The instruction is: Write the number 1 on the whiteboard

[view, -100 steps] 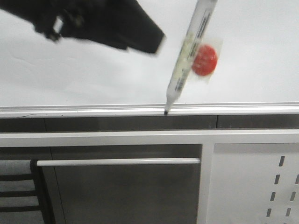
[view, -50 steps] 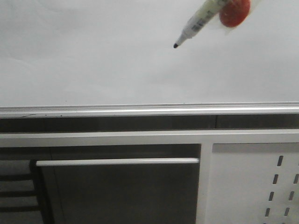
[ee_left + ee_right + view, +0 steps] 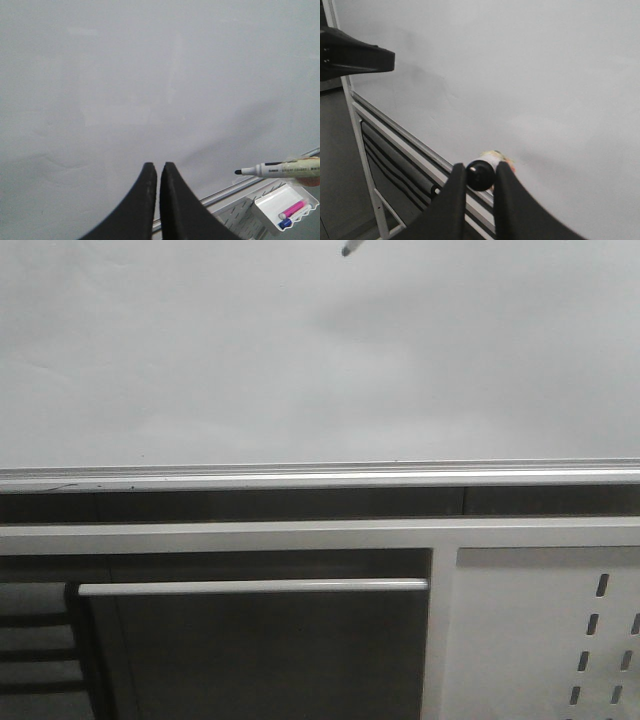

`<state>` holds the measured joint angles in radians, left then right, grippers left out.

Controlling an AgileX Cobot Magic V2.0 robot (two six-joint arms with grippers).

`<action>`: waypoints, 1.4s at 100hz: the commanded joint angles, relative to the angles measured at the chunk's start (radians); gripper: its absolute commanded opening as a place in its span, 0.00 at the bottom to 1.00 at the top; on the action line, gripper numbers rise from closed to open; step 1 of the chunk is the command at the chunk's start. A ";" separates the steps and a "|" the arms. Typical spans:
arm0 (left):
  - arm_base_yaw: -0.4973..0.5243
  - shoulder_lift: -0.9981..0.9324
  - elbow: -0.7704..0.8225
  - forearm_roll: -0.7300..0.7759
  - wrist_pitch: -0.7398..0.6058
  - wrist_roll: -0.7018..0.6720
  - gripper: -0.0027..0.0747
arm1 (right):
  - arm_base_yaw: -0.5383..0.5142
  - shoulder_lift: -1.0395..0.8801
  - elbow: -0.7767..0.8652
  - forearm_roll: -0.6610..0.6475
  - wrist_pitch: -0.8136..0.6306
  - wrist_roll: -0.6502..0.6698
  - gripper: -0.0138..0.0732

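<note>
The whiteboard [image 3: 250, 360] fills the upper front view above its silver bottom rail [image 3: 300, 478]. I see no black stroke of the number 1 on it in any view. Only the black tip of the white marker pen [image 3: 346, 249] shows at the top edge of the front view. My right gripper [image 3: 481, 166] is shut on the marker pen [image 3: 480, 175], whose black end cap sits between the fingers, pointing at the whiteboard [image 3: 530, 75]. My left gripper [image 3: 158, 168] is shut and empty in front of the whiteboard [image 3: 150, 75]. The marker pen [image 3: 282, 170] hovers to its side.
Below the rail are a dark panel with a white bar [image 3: 250, 587] and a light grey panel with slot holes [image 3: 550, 640]. A white tray [image 3: 272, 205] holds a pink and a blue marker. The left gripper's black body [image 3: 355, 56] shows in the right wrist view.
The marker pen rose from the bottom rail up the board until only its tip shows. The red disc behind it and the left arm left the front view.
</note>
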<state>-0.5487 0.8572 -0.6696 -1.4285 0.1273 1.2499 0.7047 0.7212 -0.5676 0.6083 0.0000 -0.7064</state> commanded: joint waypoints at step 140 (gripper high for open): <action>0.003 -0.013 -0.025 0.006 -0.014 -0.004 0.01 | -0.001 0.175 -0.067 -0.031 -0.229 -0.004 0.11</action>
<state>-0.5487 0.8554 -0.6696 -1.4145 0.1207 1.2499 0.7192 0.9057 -0.5980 0.5956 -0.1518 -0.7064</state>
